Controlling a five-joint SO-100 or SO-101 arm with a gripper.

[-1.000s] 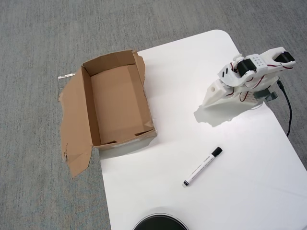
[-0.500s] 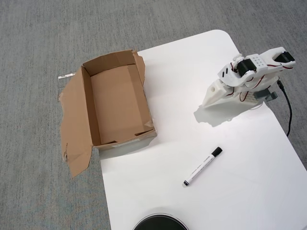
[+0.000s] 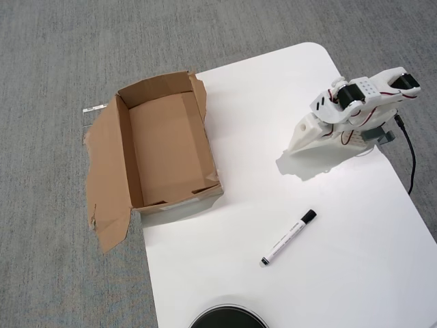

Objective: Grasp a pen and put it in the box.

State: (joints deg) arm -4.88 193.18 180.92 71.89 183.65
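On table, pen (image 3: 289, 238) lies well apart from folded tool (image 3: 295, 145), w/ jaw state prob. unreadable, nothing held.

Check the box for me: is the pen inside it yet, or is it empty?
Empty. The box shows only bare cardboard floor in the overhead view. The pen lies flat on the white table, apart from the box.

White pen (image 3: 288, 238), black cap; brown box (image 3: 166, 150).
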